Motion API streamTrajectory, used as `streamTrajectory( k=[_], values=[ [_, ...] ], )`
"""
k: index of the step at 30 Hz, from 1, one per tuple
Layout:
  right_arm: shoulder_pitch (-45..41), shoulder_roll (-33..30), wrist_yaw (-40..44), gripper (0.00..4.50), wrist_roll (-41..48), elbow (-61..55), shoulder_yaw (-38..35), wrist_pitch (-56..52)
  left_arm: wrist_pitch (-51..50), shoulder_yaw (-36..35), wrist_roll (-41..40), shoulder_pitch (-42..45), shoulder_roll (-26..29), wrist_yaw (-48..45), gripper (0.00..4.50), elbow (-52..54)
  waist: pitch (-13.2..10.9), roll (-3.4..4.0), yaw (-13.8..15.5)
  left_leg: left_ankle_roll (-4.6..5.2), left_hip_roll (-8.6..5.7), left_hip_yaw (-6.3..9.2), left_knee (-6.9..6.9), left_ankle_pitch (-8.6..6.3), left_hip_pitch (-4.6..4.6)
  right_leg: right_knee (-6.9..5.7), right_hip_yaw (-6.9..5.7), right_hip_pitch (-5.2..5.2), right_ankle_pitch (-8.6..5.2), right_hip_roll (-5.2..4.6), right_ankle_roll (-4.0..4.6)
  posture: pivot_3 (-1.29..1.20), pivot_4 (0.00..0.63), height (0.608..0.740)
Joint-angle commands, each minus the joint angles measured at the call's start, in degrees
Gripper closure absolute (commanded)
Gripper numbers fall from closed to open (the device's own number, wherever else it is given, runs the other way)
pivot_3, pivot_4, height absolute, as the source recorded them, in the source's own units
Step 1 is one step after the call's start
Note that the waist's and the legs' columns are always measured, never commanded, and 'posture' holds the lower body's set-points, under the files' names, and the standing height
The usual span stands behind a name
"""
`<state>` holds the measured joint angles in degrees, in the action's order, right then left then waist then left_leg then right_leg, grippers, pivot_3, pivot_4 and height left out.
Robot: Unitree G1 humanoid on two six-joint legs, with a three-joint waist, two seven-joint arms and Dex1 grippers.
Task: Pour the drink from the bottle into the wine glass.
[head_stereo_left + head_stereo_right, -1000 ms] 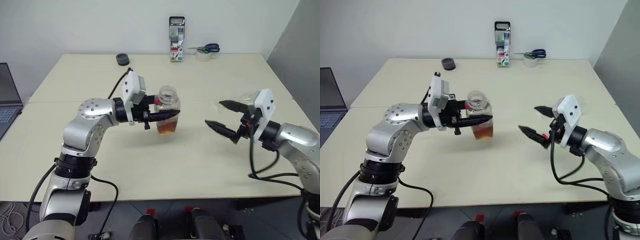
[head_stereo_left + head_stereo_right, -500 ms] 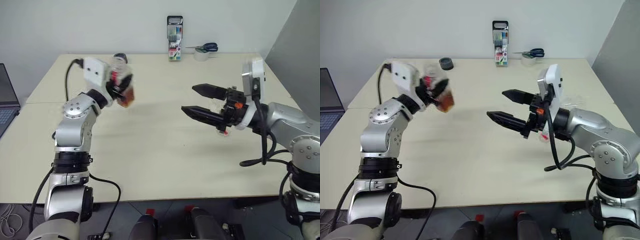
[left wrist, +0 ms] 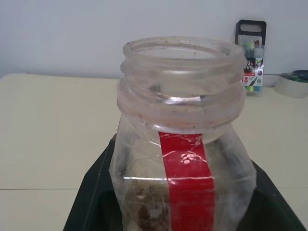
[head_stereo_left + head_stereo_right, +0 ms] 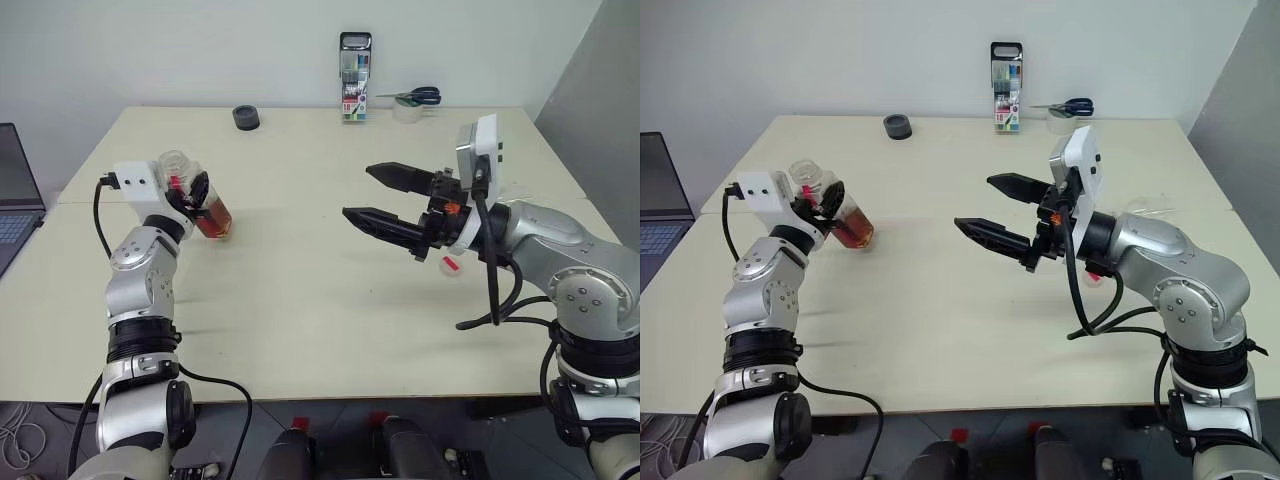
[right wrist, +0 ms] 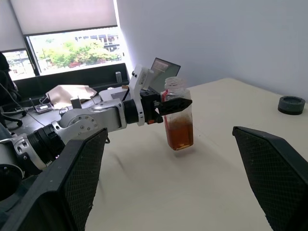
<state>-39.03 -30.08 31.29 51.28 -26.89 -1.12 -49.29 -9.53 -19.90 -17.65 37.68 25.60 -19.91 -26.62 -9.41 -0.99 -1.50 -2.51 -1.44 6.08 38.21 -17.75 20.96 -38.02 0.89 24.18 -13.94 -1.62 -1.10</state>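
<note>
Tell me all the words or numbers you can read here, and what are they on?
"18": on the marker pack standing at the far edge of the table; its other print is too small to read.
The bottle's red label strip: no readable words.
Nothing else carries readable text.

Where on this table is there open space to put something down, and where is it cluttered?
The widest bare stretch of the cream table runs along the near edge, between the clear plastic bottle of amber drink in the left hand and the open right hand. The far edge is busier: black round cap, marker pack, scissors on tape roll.
</note>
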Motion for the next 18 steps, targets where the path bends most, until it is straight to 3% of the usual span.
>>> streamTrajectory(
  k=[1,14,18],
  values=[
    [-1.36,0.50,-0.21,0.06,0.12,-1.30,-0.87,0.94,3.58,-0.51,0.30,3.02,2.22,-1.85,2.66,-3.62,0.00,0.00,-0.04,0.00,0.00,0.00,0.00,0.00,0.00,0.00,0.00,0.00,0.00,0.00,0.00,0.00,0.150,0.740],
    [-1.30,1.59,-1.22,0.06,-0.99,-1.30,-0.70,0.79,9.34,2.72,3.40,5.21,1.81,-3.42,2.66,-12.58,0.01,-0.01,-0.10,0.00,0.00,0.01,-0.01,0.00,-0.01,-0.02,0.00,0.00,0.00,0.00,0.00,0.00,0.150,0.740],
    [-1.30,1.68,-1.56,0.00,-1.02,-1.24,-0.70,0.83,9.31,2.63,3.28,4.43,1.77,-3.29,1.41,-12.20,0.01,-0.01,-0.10,0.00,0.00,0.01,-0.01,0.00,-0.02,-0.03,0.00,0.00,0.00,0.00,0.00,0.00,0.150,0.740]
  ],
)
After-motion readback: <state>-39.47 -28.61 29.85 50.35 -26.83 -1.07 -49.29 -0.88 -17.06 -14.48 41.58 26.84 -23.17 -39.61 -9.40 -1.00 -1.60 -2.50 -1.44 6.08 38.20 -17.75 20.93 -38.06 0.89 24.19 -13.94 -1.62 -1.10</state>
